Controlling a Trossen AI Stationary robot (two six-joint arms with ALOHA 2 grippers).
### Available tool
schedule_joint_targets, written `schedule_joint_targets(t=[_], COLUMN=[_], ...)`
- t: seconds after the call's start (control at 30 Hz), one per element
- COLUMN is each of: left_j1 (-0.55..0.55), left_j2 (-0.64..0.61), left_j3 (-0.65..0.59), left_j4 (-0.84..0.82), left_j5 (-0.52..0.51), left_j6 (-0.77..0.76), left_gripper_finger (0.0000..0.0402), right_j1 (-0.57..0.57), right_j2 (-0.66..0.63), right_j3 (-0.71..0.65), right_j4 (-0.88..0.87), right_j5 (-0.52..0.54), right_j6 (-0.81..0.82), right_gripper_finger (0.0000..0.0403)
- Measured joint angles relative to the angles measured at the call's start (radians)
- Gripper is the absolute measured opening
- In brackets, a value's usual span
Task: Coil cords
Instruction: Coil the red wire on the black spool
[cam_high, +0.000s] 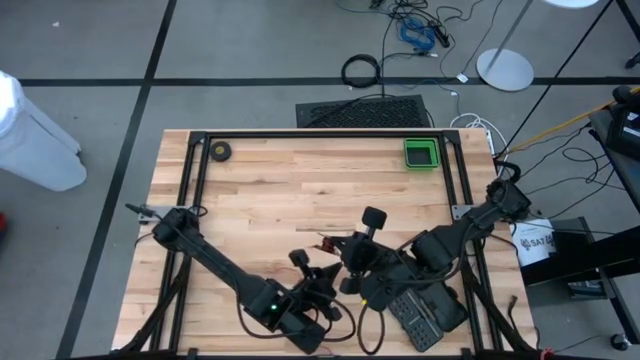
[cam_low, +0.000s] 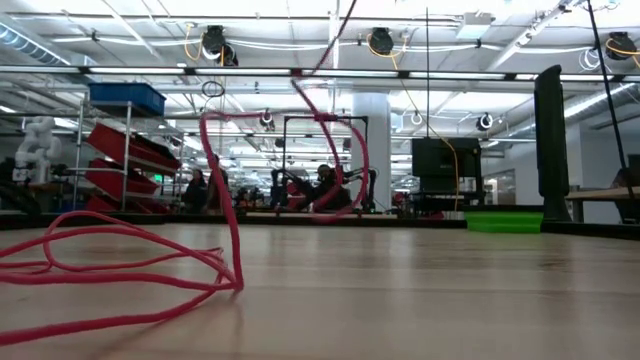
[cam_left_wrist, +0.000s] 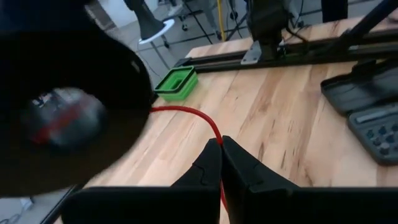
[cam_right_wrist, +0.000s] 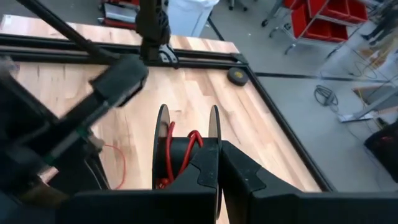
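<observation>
The cord is a thin red wire partly wound on a small black spool (cam_right_wrist: 186, 146) with two round flanges; loose loops (cam_low: 120, 265) lie on the table and rise out of the low view. My right gripper (cam_right_wrist: 221, 152) is shut on the spool near the table's middle front, and the spool also shows in the high view (cam_high: 374, 216). My left gripper (cam_left_wrist: 221, 142) is shut on the red wire (cam_left_wrist: 199, 115) close beside the spool, which looms dark and blurred in the left wrist view (cam_left_wrist: 68, 112). My left gripper pinches the red wire (cam_left_wrist: 217, 134) between its two fingertips. The fingers lie across the wire. From them the wire runs clear of the table toward the spool. My right gripper pinches one flange of the spool (cam_right_wrist: 214, 134) at its rim between its two fingers. The spool is lifted clear of the table, flanges on edge, with red wire wound on its core (cam_right_wrist: 186, 140).
A green tray (cam_high: 421, 153) stands at the far right and a small dark tape roll (cam_high: 219, 151) at the far left. An open black case (cam_high: 425, 315) lies at the near right. A black frame rail (cam_high: 320, 134) runs along the table's far side.
</observation>
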Motion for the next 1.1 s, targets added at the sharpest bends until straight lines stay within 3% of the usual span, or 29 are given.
schedule_joint_targets(t=[0.47,0.77,1.1], left_j1=[-0.086,-0.146,-0.164], left_j2=[-0.094,-0.151,-0.156], left_j3=[0.008,0.008,0.008], left_j4=[-0.002,-0.001,-0.063], left_j5=[0.012,-0.014,-0.008], left_j6=[0.101,0.102,0.12], left_gripper_finger=[0.0002,0.0002,0.0002], right_j1=[0.002,0.002,0.03], right_j2=[0.0,0.0,-0.011], right_j3=[0.0,0.0,0.0], right_j4=[-0.001,-0.018,-0.005], right_j5=[-0.121,-0.285,-0.349], right_j6=[-0.022,-0.047,-0.109], right_gripper_finger=[0.0,0.0,0.0])
